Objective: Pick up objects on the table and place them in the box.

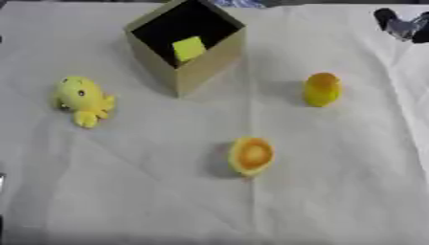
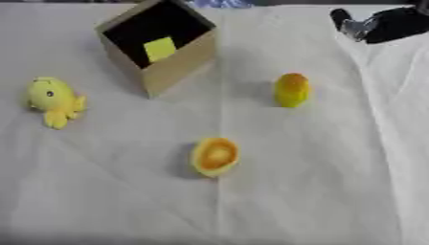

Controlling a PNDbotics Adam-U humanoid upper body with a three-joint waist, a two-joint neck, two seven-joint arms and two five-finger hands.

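Note:
An open cardboard box [image 1: 205, 64] stands at the back centre of the table, with a yellow cube [image 1: 188, 48] lying inside it. To its left, a yellow plush animal [image 1: 82, 99] lies on the cloth. A yellow-orange rounded toy [image 1: 321, 89] stands right of the box. Toward the front, an orange-centred fruit half [image 1: 251, 156] rests on its side. My right hand [image 2: 381, 24], black with a silver part, hovers at the far right corner, well away from all the objects and holding nothing I can see. Only a thin dark sliver at the lower left edge [image 1: 2, 225] may be my left hand.
A white creased cloth [image 1: 151, 191] covers the table, with a raised fold running down the right side [image 2: 385, 119]. A bit of blue shows at the far edge behind the box [image 2: 220, 3].

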